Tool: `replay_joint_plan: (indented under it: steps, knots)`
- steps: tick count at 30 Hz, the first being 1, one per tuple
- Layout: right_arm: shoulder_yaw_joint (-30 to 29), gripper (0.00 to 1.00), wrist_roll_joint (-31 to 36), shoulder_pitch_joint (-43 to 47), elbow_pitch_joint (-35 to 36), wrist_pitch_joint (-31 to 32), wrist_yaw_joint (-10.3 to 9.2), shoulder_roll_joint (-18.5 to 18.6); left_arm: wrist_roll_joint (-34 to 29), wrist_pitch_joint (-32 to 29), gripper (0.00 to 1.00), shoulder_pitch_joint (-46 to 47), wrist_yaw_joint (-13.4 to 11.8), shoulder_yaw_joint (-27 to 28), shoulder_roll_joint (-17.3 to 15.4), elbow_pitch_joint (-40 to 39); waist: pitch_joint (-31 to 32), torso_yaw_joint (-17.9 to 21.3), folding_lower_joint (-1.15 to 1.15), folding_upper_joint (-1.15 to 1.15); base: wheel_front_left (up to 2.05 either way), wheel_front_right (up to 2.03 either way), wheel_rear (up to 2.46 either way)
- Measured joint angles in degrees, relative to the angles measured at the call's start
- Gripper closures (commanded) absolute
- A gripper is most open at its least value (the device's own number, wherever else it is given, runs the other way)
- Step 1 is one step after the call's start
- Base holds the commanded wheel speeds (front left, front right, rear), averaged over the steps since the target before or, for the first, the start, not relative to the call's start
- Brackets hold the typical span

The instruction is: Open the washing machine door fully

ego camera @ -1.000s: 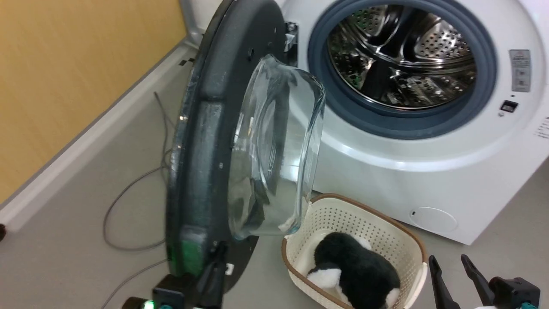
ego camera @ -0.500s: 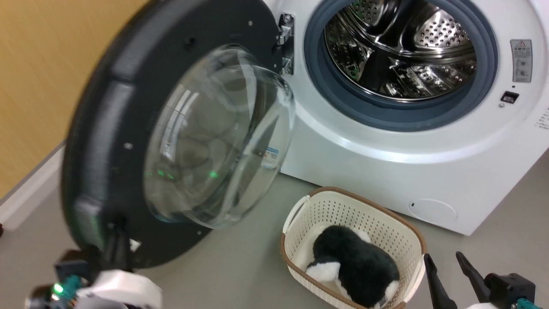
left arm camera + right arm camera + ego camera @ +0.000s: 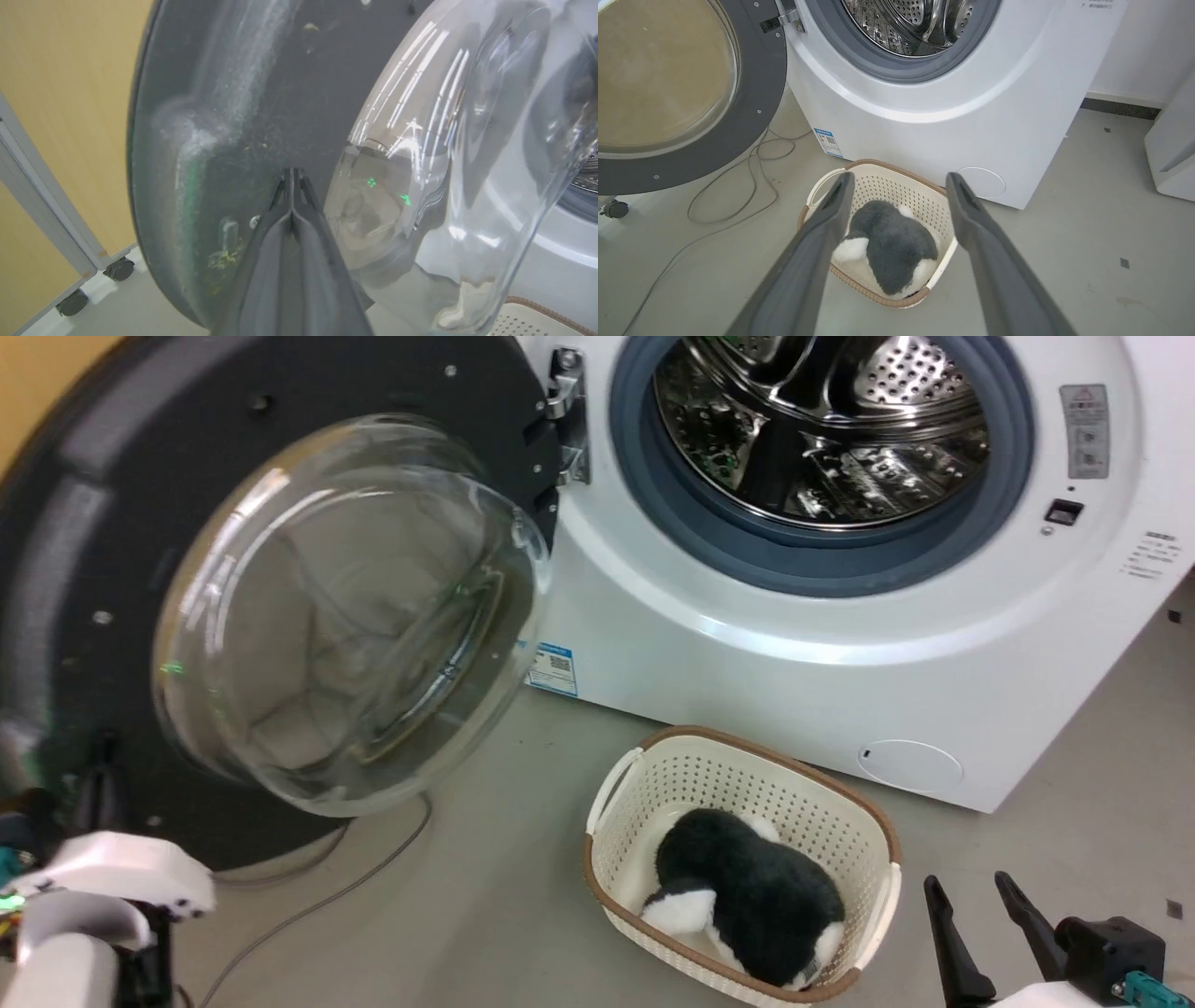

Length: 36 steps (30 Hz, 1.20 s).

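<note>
Closed finger to finger, the left end effector (image 3: 292, 173) is set against the dark inner rim of the washing machine door (image 3: 345, 616), swung out left of the washing machine (image 3: 794, 644). The right end effector (image 3: 900, 177) is held apart near a basket (image 3: 747, 775) on the floor (image 3: 485, 896), where a cable (image 3: 373, 868) is trailed; a yellow wall (image 3: 70, 93) is seen behind the door. Since half a second ago, the door is swung wider and a blue label (image 3: 553, 669) uncovered.
</note>
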<state>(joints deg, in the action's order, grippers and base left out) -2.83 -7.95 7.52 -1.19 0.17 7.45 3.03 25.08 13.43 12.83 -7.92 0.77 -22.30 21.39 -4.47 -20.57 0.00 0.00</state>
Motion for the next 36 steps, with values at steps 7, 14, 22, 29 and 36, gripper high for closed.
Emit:
replay_joint_plan:
  steps: [7, 14, 22, 29, 36]
  knots:
    - [-0.1, 0.0, 0.0, -0.01, -0.15, 0.04, -0.01, 0.0, -0.12, 1.11, 1.0, 2.68, 1.44, 2.2, -0.82, 6.75, 0.45, 1.65, 0.0, 0.0, 0.0, 0.0, 0.0]
    - [0.49, 0.0, -0.88, 0.08, -1.04, -0.76, 0.0, 0.0, -2.69, 1.26, 1.0, -2.32, 0.46, 5.17, 1.24, 1.01, 2.02, 3.12, 0.0, 0.0, 0.0, 0.0, 0.0]
    - [1.03, 0.0, -1.12, 0.19, -1.94, -1.89, 0.0, 0.0, -4.32, 1.26, 0.97, -15.49, -1.27, 5.2, 6.87, -10.28, 4.06, 4.44, 0.0, 0.0, 0.0, 0.0, 0.0]
    - [1.09, 0.0, -0.59, 0.19, -2.13, -2.16, 0.0, 0.0, -7.16, 1.26, 0.0, -20.5, -2.07, 1.26, 9.24, -16.92, 4.97, 5.28, 0.0, 0.0, 0.0, 0.0, 0.0]
    - [1.3, 0.0, 0.45, 0.18, -1.53, -2.14, 0.0, -0.01, -8.89, 1.04, 0.0, -20.75, -1.41, -3.55, 10.59, -20.19, 5.25, 7.81, 0.0, 0.0, 0.0, 0.0, 0.0]
